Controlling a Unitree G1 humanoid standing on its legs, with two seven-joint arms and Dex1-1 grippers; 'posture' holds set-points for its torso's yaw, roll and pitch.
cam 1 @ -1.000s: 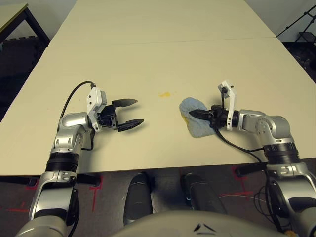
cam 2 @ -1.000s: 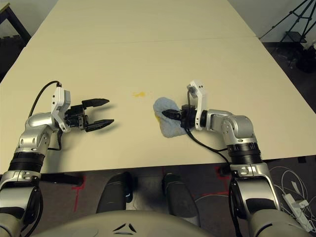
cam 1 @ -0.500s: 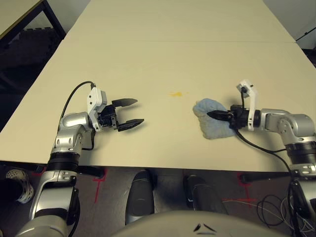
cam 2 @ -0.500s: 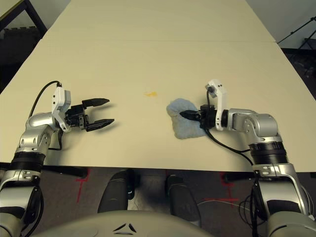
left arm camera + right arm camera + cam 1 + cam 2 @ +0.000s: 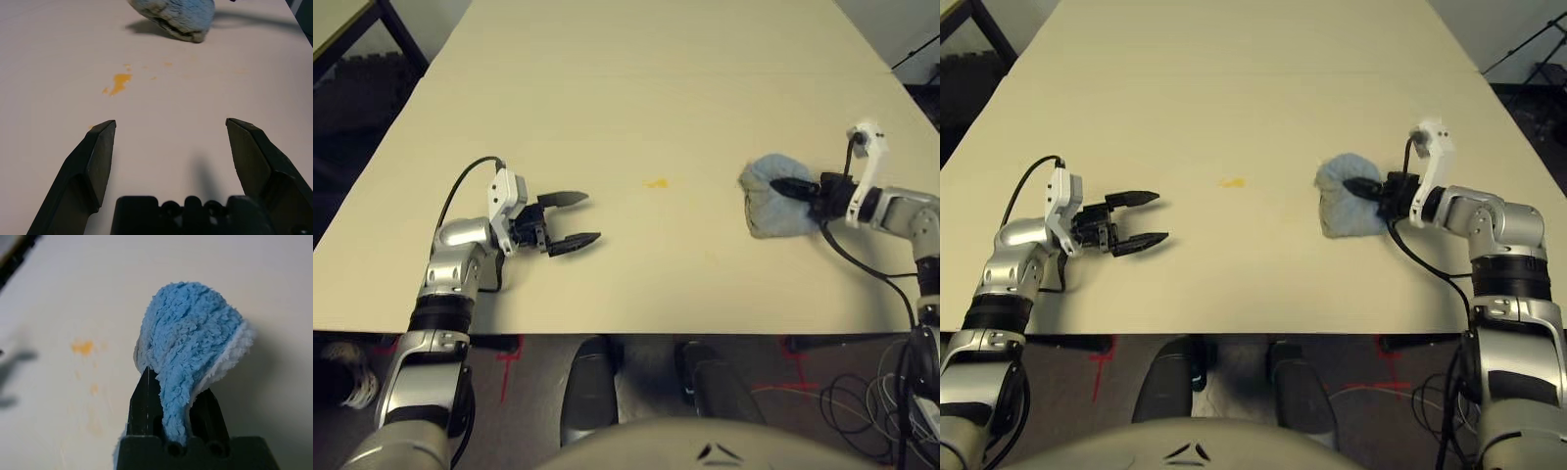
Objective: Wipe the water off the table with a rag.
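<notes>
On the beige table [image 5: 656, 98], a small yellow-orange splotch of water [image 5: 655, 183] lies near the middle, with fainter specks beside it [image 5: 120, 82]. My right gripper [image 5: 785, 186] is shut on the grey-blue rag [image 5: 766, 204], which hangs bunched from the fingers well to the right of the splotch. The right wrist view has the rag [image 5: 193, 342] folded over the closed fingers, with the water [image 5: 82, 346] off to one side. To the left of the splotch my left gripper [image 5: 579, 219] is open just above the table and holds nothing. I cannot tell whether the rag touches the table.
A smaller dark-framed table [image 5: 337, 24] stands off the far left corner. A black tripod [image 5: 1528, 44] stands on the floor past the right edge. The table's front edge runs close under both forearms.
My right gripper has carried the rag to the right, away from the splotch, and the rag is now bunched instead of spread. The camera view shifted. The left gripper stayed put.
</notes>
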